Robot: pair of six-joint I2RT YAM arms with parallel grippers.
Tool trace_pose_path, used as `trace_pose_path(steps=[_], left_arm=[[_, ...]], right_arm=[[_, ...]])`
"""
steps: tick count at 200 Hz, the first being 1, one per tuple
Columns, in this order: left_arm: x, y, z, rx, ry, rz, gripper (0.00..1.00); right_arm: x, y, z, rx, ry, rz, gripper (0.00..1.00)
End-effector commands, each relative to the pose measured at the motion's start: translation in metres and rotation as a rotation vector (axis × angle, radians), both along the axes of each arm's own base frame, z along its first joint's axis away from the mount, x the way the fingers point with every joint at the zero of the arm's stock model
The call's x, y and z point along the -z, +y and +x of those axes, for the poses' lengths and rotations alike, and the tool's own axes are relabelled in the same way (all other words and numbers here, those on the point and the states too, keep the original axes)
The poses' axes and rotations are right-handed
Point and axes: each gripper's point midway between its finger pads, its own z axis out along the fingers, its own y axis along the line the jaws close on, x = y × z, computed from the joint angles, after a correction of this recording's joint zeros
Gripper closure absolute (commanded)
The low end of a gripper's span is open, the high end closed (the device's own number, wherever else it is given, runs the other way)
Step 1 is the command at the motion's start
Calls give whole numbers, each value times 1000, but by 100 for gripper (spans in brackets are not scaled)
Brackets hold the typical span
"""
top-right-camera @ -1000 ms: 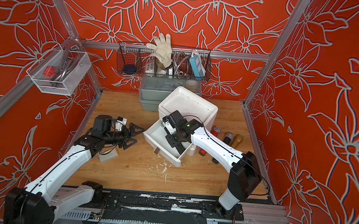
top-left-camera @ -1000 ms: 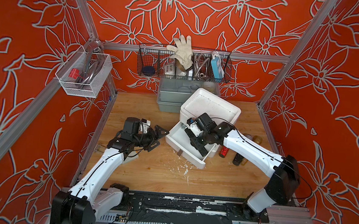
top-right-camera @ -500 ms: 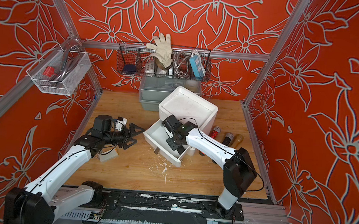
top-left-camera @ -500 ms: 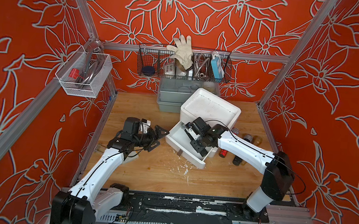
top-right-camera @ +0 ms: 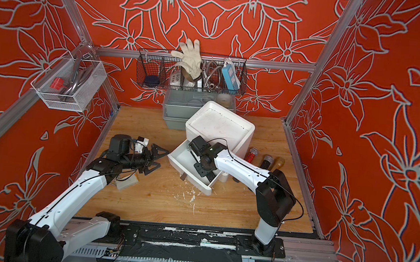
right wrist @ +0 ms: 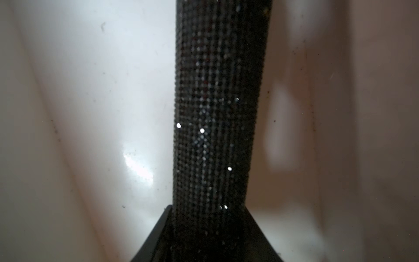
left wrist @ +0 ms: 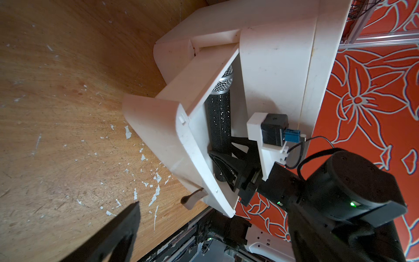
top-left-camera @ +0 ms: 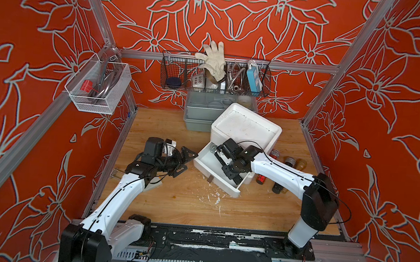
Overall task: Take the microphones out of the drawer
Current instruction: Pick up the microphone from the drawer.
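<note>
The microphone (left wrist: 218, 127), with a black glittery handle and a silver mesh head (top-left-camera: 212, 149), lies inside the pulled-out white drawer (top-left-camera: 208, 171) along its cabinet side. My right gripper (top-left-camera: 230, 171) reaches down into the drawer. Its fingers press both sides of the handle (right wrist: 217, 113) near the tail end, so the right gripper (right wrist: 208, 211) is shut on it. The microphone still rests on the drawer floor. My left gripper (top-left-camera: 184, 160) hovers open and empty just left of the drawer, above the wooden table. Both of its fingers (left wrist: 113, 236) show in the left wrist view.
The drawer belongs to a white cabinet (top-left-camera: 248, 129). Right of it lie a red microphone (top-left-camera: 260, 177), a dark one (top-left-camera: 289, 160) and a gold one (top-left-camera: 300, 164). A grey bin (top-left-camera: 197, 115) stands behind. Wire baskets hang on the back wall (top-left-camera: 215, 77) and left wall (top-left-camera: 98, 88).
My right gripper has sunk deeper into the drawer, and its jaws have narrowed onto the microphone handle. The left arm has stayed where it was.
</note>
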Motion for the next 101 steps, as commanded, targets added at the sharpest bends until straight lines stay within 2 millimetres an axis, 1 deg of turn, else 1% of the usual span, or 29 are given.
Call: trace_pose_path(steps=[1,41,71,101], left_arm=[[-6,0,-1,3,-32,-11,0],[-6,0,-1,3,-32,-11,0],[-4,1,-2,1,-30,-9,0],[2,1,-3,2,-17,-2,0]], right_arm=[[-8,8,8,-43,-42,32,85],[-39,17,12,-72,-102,101,90],[-64,23,8,-90,-146,197,91],[-83,28,1,-119,-180,285,93]])
